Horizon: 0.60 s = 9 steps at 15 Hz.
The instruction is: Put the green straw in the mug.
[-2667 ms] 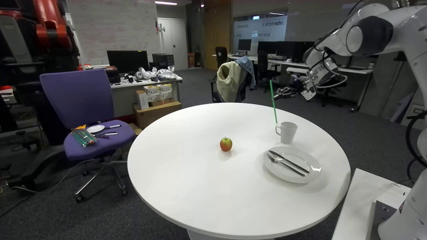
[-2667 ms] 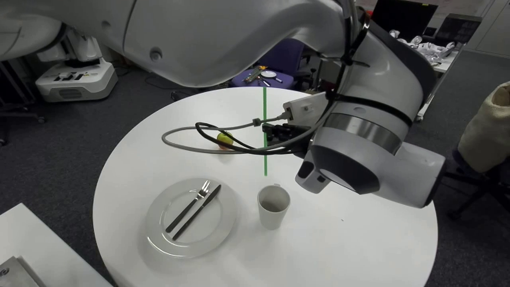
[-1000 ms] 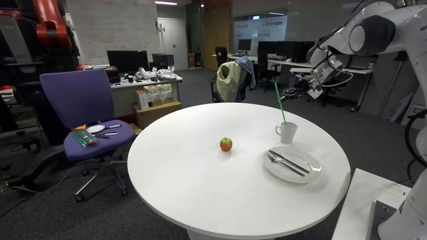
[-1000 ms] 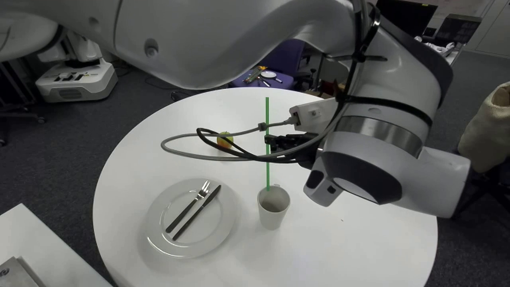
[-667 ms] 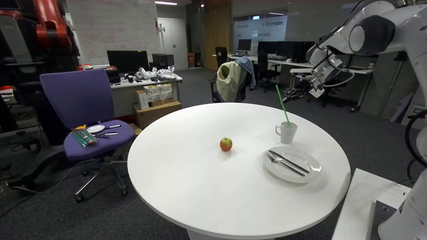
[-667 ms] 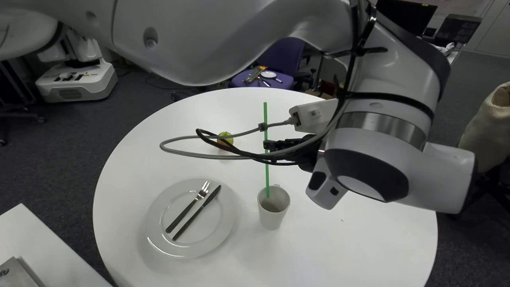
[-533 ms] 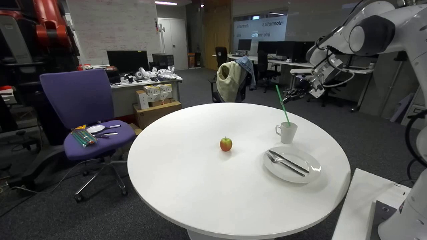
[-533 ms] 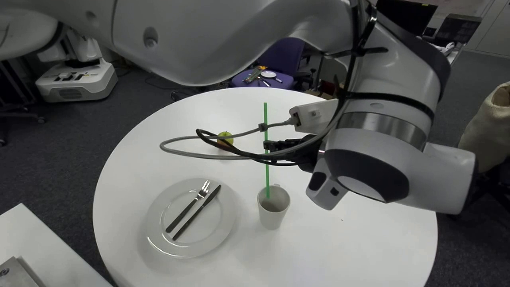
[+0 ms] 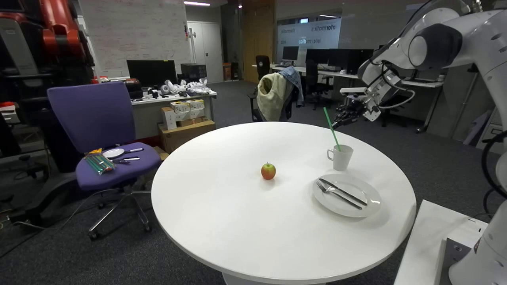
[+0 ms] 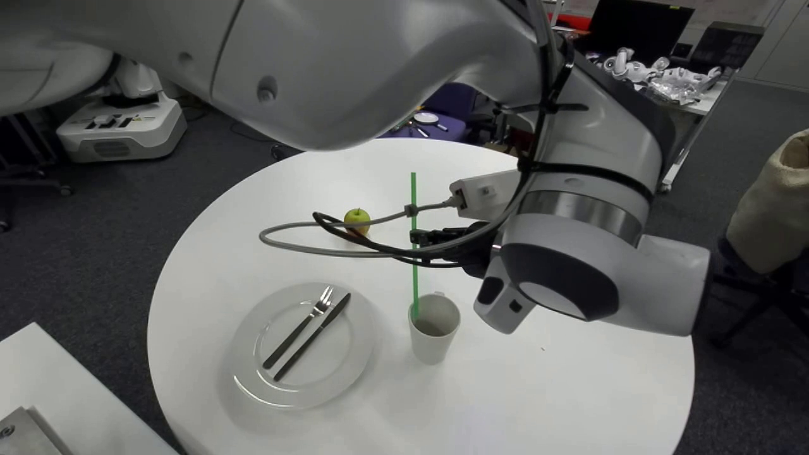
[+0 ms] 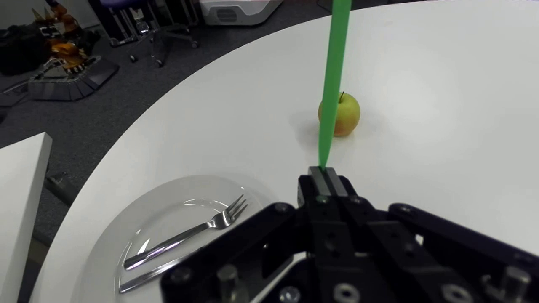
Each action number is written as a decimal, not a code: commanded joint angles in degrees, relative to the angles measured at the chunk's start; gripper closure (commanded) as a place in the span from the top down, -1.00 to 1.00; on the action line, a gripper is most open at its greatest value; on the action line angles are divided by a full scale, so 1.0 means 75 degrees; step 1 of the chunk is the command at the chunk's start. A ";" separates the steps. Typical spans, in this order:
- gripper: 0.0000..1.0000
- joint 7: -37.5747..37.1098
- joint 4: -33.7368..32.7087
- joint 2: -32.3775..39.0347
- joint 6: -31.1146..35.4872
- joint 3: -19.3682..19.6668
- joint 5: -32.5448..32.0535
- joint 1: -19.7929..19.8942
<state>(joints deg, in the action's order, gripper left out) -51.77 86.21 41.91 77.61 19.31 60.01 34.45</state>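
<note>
The bright green straw [image 9: 336,138] is thin and leans a little, its top tilted away from the mug. The white mug [image 9: 342,158] stands upright with its handle on the left in that exterior view. My gripper [image 9: 334,126] is shut on the straw about midway, above the mug. In an exterior view the straw's lower end [image 10: 415,306] is within the mouth of the mug [image 10: 433,344], near the left inner wall. In the wrist view the straw [image 11: 332,80] rises from the fingertips of my gripper [image 11: 323,170]. The mug is out of the wrist view.
A white plate [image 10: 246,354] with a fork [image 11: 193,231] and a knife [image 11: 153,272] lies beside the mug. An apple [image 9: 268,171] sits farther off on the round white table [image 9: 237,221]. Looped cables [image 10: 284,243] hang from my wrist.
Over these frames the straw has gone from above the mug down into its mouth. In the last half second gripper and straw moved slightly lower and leftward in both exterior views.
</note>
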 commanded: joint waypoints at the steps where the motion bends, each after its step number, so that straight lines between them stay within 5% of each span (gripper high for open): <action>1: -0.99 -0.0043 -0.0041 0.0111 0.0116 0.0023 -0.0009 -0.0104; 9: -0.99 0.0039 0.0028 0.0325 0.0444 0.0083 -0.0065 -0.0114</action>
<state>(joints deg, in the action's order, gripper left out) -51.70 86.22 44.66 80.25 19.44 60.01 33.78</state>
